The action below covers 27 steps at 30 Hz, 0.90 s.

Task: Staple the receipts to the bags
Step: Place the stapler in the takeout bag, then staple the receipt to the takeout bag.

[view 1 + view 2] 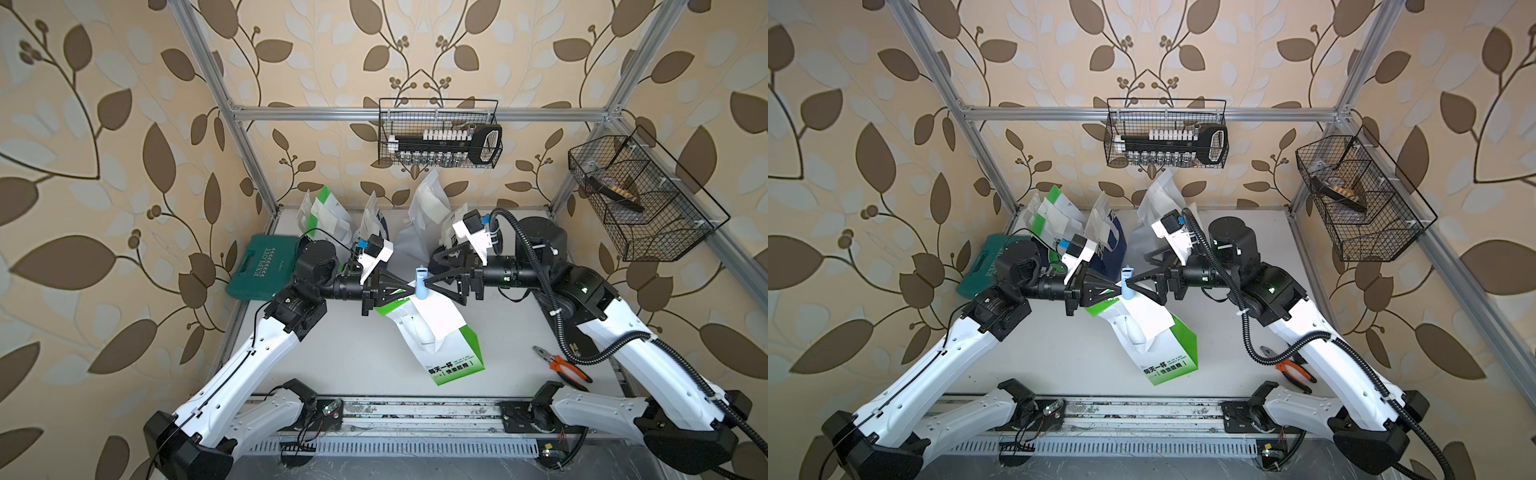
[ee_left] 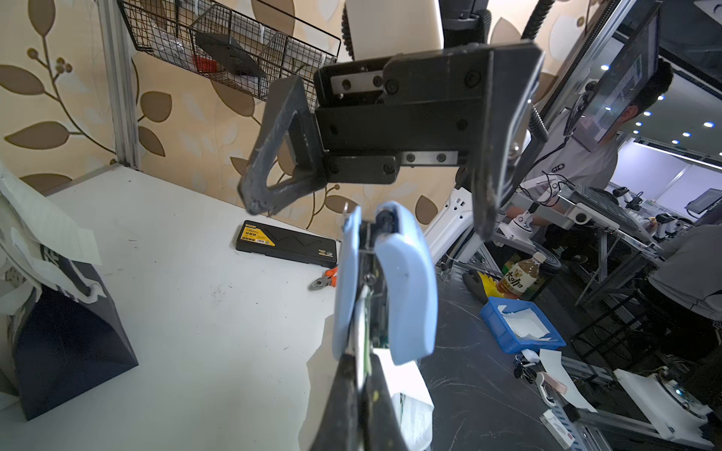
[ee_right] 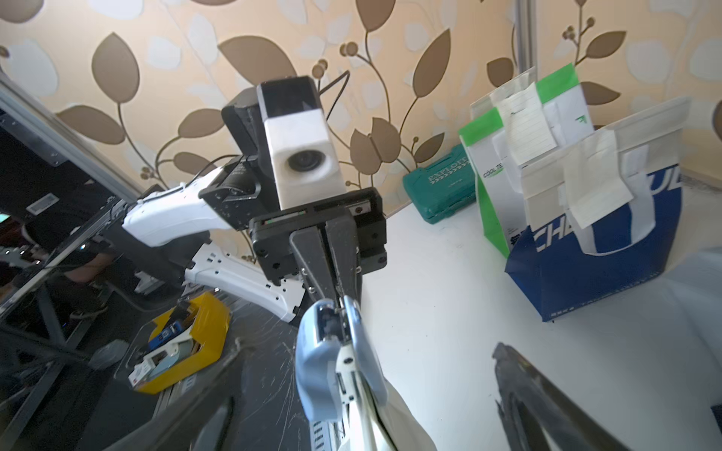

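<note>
My left gripper [image 1: 410, 289] is pressed together, pinching the raised top edge of the green-and-white bag [image 1: 455, 357] and the receipt [image 1: 440, 318] that lies on it. The light-blue stapler [image 1: 420, 284] stands right at those fingertips. In the left wrist view the pinched sheet runs straight into the stapler's mouth.

On the other side of the stapler, my right gripper [image 2: 369, 216] is spread wide. One finger sits to each side of the stapler's end and I see neither one touching it. The right wrist view shows the same thing, with the stapler in the gap between the two parted fingers.

From the stapler the bag slopes down toward my base, and its printed green bottom hangs above the white table [image 1: 332, 353]. The receipt covers the bag's upper half, just below the stapler.

Beyond the stapler, against the back wall, the other bags stand upright. A navy bag [image 3: 609, 273] and a second green-and-white bag [image 3: 488, 203] have other receipts [image 3: 527, 125] hanging at their tops.

A teal tool case [image 1: 262, 266] lies well off to my left of the stapler. Orange-handled pliers [image 1: 561, 368] lie well apart on my right, nearer the front.
</note>
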### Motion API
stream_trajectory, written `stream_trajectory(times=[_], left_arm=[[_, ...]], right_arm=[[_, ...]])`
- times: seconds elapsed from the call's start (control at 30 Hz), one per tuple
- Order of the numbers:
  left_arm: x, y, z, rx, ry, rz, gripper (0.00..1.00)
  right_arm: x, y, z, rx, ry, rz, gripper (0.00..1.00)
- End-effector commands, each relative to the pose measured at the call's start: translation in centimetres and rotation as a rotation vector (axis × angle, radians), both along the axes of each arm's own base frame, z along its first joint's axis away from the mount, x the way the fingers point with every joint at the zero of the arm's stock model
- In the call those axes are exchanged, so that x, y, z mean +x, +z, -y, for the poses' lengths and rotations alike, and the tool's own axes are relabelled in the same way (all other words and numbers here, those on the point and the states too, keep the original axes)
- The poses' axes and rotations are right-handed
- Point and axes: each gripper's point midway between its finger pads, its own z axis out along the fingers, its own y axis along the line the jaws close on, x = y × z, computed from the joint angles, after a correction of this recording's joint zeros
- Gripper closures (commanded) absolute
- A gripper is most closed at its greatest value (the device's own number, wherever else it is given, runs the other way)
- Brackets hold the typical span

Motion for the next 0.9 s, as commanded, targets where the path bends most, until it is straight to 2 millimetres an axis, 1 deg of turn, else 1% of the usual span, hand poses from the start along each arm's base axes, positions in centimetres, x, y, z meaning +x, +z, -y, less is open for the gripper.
stream_trajectory(times=[0.0,0.1,0.2,0.3,0.43,0.53,0.6,0.63,0.67,0.73,0.77,0.87], left_arm=[[-0.9,2.3,-0.5,-0.033,-0.026,0.082,1.00],[-0.7,2.4,-0.4,-0.032,-0.016,0.080,1.00],[-0.7,2.5,-0.4,-0.038,-0.020,0.079,1.00],[-0.9,2.8,-0.5,-0.044,-0.019,0.084,1.00],[-1.0,3.0,-0.5,-0.050,-0.022,0.084,1.00],[-0.9,3.0,-0.5,-0.050,-0.022,0.081,1.00],[-1.0,3.1,-0.5,-0.054,-0.023,0.084,1.00],[-1.0,3.2,-0.5,-0.057,-0.022,0.086,1.00],[-1.0,3.3,-0.6,-0.059,-0.022,0.088,1.00],[-1.2,3.6,-0.6,-0.069,-0.029,0.087,1.00],[-1.3,3.7,-0.5,-0.074,-0.035,0.087,1.00],[-1.6,4.0,-0.6,-0.085,-0.045,0.093,1.00]], right_arm=[[-1.7,0.1,-1.2,0.012,0.130,0.037,0.03],[-2.1,-0.7,-2.1,-0.031,0.144,0.059,0.03],[-1.6,-1.7,-2.5,-0.066,0.130,0.063,0.04],[-1.2,-2.3,-2.5,-0.082,0.117,0.070,0.08],[-1.3,-2.3,-2.7,-0.072,0.122,0.082,0.17],[-1.6,-1.9,-3.1,-0.053,0.149,0.085,0.27],[-1.7,-2.0,-3.3,-0.053,0.161,0.085,0.41],[-1.7,-2.1,-3.3,-0.053,0.164,0.086,0.51],[-1.7,-2.3,-3.3,-0.055,0.163,0.085,0.66],[-1.6,-2.5,-3.3,-0.054,0.157,0.089,0.93],[-1.5,-2.5,-3.3,-0.046,0.151,0.094,1.00],[-1.2,-2.1,-3.2,-0.024,0.125,0.118,1.00]])
